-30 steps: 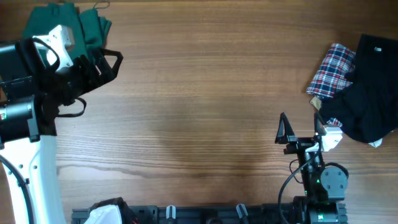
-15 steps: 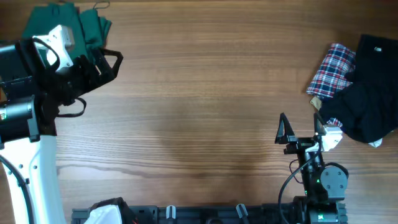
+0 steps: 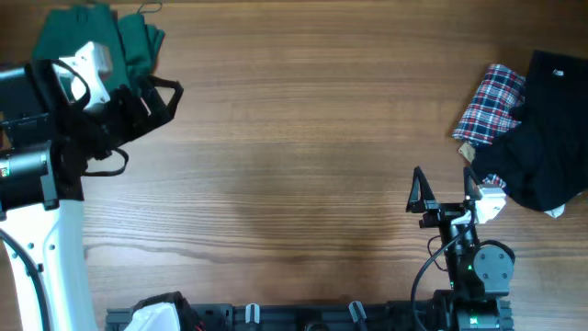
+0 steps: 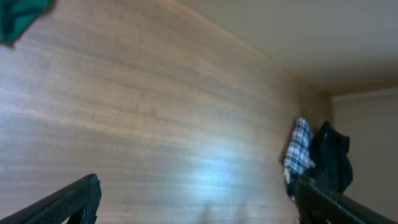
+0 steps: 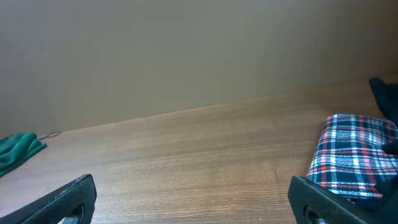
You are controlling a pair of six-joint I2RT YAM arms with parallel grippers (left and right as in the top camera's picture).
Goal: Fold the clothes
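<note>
The dark teal-green garment (image 3: pixel 92 35) lies folded at the far left corner of the table, partly hidden under my left arm. A corner of it shows in the left wrist view (image 4: pixel 22 17) and in the right wrist view (image 5: pixel 18 151). My left gripper (image 3: pixel 158 92) is open and empty, just right of the garment and apart from it. My right gripper (image 3: pixel 443 189) is open and empty near the front right, over bare wood.
A red-white-blue plaid cloth (image 3: pixel 490 103) and a black garment (image 3: pixel 551 129) lie at the right edge; both also show in the left wrist view, the plaid cloth (image 4: pixel 298 149) beside the black garment (image 4: pixel 329 163). The plaid cloth (image 5: pixel 351 155) also shows in the right wrist view. A black rail (image 3: pixel 303 317) runs along the front edge.
My left arm has shifted very slightly down and right. The right arm and the cloths have not moved.
</note>
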